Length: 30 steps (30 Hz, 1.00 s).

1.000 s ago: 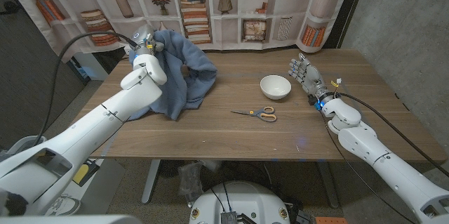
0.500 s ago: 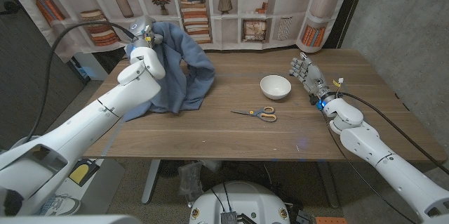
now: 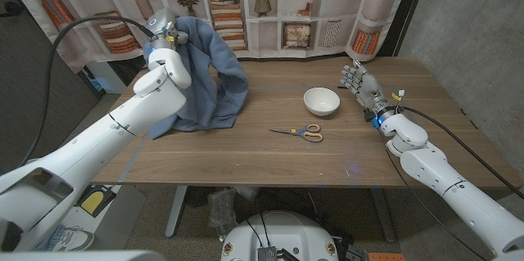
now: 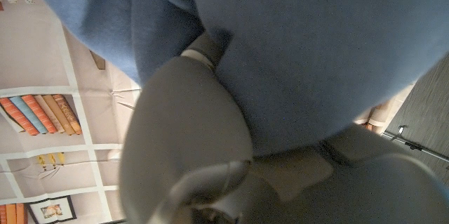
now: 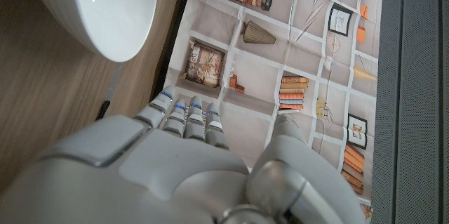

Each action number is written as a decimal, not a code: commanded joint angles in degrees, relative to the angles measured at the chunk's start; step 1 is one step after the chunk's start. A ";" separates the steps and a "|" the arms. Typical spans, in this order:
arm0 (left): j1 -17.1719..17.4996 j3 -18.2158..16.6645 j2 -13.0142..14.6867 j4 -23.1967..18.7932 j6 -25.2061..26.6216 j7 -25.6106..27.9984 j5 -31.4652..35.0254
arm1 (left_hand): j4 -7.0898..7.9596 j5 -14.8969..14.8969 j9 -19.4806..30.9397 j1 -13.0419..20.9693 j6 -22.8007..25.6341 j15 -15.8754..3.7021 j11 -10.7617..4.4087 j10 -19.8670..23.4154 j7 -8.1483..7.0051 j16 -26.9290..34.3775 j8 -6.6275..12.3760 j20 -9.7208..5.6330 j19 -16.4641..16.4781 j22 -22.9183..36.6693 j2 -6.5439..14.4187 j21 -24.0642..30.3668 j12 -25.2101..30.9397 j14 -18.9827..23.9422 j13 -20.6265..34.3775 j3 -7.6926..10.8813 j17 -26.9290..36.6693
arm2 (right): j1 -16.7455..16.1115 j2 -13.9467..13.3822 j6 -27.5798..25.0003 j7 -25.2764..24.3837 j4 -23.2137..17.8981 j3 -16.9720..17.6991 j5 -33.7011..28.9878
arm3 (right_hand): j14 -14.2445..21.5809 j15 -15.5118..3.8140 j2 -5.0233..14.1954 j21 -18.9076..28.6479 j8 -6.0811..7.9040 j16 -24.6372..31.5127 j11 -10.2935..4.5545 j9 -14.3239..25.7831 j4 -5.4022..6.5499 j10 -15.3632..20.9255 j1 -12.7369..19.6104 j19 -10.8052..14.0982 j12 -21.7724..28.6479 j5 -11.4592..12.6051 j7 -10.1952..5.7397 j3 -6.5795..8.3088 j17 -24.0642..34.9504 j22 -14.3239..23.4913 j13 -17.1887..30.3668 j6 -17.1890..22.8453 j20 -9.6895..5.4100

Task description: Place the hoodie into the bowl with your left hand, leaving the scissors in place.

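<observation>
Hoodie (image 3: 209, 77) transfer is in the carry stage, judged from the layout: the blue garment hangs from your left hand (image 3: 166, 33) at the far left of the table (image 3: 246, 159), with its lower folds draped down toward or onto the wood. Whether the hem touches the surface cannot be told from the head view. In the left wrist view the fabric (image 4: 316, 48) covers the fingers, so the exact finger closure cannot be seen; the hanging cloth indicates that the hand grips it near the top.

The bowl (image 3: 321, 101) stands right of centre, well apart from the hoodie. The scissors (image 3: 300, 132) lie just in front of the bowl, on the near side, between it and the table edge.

Your right hand (image 3: 361, 87) stands beside the bowl on its right, holding nothing, fingers extended and close together. The right wrist view shows the bowl (image 5: 91, 10) near those fingers (image 5: 186, 119) with a gap between.

Next move, as a judgement: raise the garment clear of the table, then travel right along the far side of the table. Keep the trailing cloth off the scissors. Bring the bunched cloth above the bowl before you lower it. The loose cloth is much larger than the bowl, so expect overhang at the rim.
</observation>
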 commanded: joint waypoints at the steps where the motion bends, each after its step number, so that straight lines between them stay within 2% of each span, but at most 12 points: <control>1: -1.55 0.13 0.70 -3.28 1.24 -1.06 1.71 | 6.24 0.37 0.21 -0.28 0.79 -18.25 -0.42 1.37 0.31 1.22 0.59 -9.18 3.68 0.05 0.98 0.61 -0.25 15.26 0.03 6.83 24.14 | -1.23 -0.47 1.08 0.06 -0.66 0.75 0.22 | 0.30 -0.08 0.51 0.12 0.01 0.08 -0.01 0.25 -0.45 0.53 0.12 0.27 0.03 -0.15 0.06 0.16 0.17 0.29 0.27 0.31 0.19; 19: -5.20 1.23 -0.29 -3.64 0.77 -3.72 2.97 | 6.19 0.33 -0.29 -0.90 1.18 -18.20 -0.79 1.79 -0.09 0.66 0.79 -9.21 3.39 -0.19 0.78 1.75 -1.08 16.01 0.57 7.65 24.38 | -2.81 -0.53 2.33 0.26 -1.00 1.63 0.84 | 0.38 -0.01 0.54 0.11 -0.03 0.10 0.03 0.25 -0.50 0.58 0.09 0.28 0.03 -0.16 0.09 0.11 0.17 0.29 0.27 0.24 0.16; 25: -5.46 0.22 -0.13 -3.13 -1.67 -4.70 1.94 | 6.17 0.32 -0.34 -1.06 1.14 -18.25 -0.95 1.90 -0.22 0.46 0.84 -9.22 3.25 -0.22 0.72 2.05 -1.33 16.02 0.70 7.86 24.48 | -2.96 -0.50 2.65 0.25 -1.03 1.78 0.81 | 0.34 0.02 0.55 0.10 -0.01 0.08 0.08 0.25 -0.52 0.60 0.08 0.27 0.03 -0.17 0.08 0.09 0.17 0.29 0.27 0.29 0.17; 30: -5.20 -0.59 0.69 -2.12 -6.05 -5.29 1.11 | 6.19 0.31 -0.42 -1.24 1.22 -18.26 -1.11 1.71 -0.46 0.36 0.91 -9.23 3.10 -0.24 0.67 2.29 -1.64 16.19 0.84 8.03 24.58 | -3.07 -0.42 2.85 0.29 -0.95 1.95 0.97 | 0.36 -0.04 0.56 0.11 0.00 0.08 0.07 0.25 -0.54 0.56 0.08 0.28 0.01 -0.17 0.11 0.08 0.17 0.29 0.27 0.32 0.12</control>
